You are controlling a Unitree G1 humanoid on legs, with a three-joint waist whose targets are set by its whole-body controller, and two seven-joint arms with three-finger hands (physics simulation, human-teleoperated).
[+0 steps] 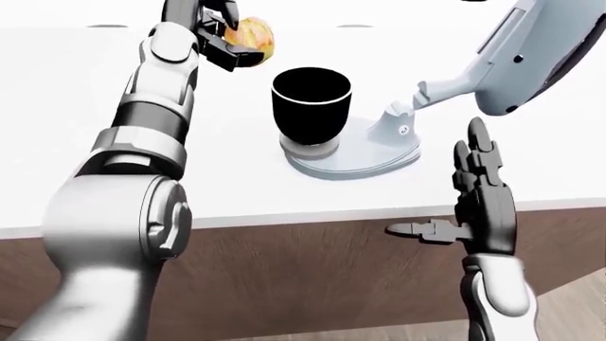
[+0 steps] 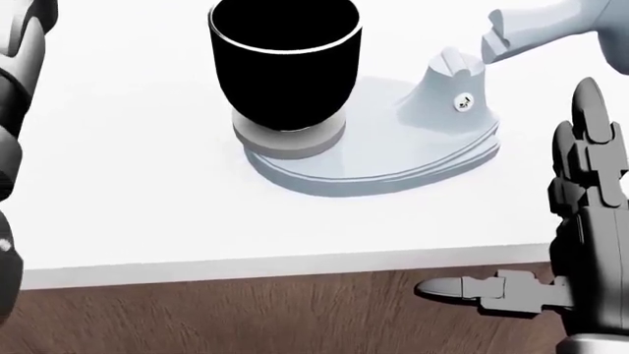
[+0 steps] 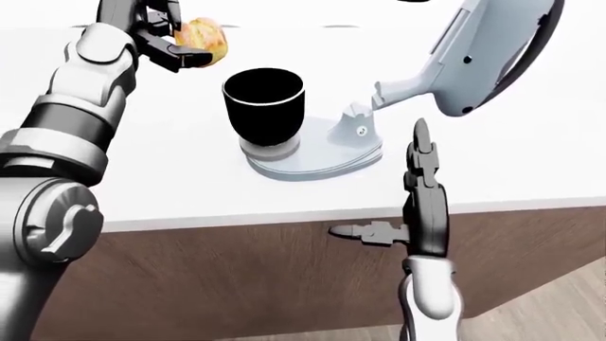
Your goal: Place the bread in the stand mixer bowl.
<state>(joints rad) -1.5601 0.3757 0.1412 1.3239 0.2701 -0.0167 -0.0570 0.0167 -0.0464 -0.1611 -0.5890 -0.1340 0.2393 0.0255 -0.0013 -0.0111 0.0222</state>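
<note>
Golden bread [image 1: 252, 35] sits pinched in the left hand [image 1: 219, 32] fingers, up-left of the black bowl [image 1: 310, 105] rim. The right hand [image 1: 483, 202], fingers spread, hovers past the white desk [image 1: 227, 192] edge.

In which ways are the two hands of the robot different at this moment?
The left hand is raised over the counter, above and left of the black bowl; the right hand stands low at the counter's edge. The left hand's fingers close round the bread; the right hand is open and empty. Both are dark, multi-fingered.
</note>
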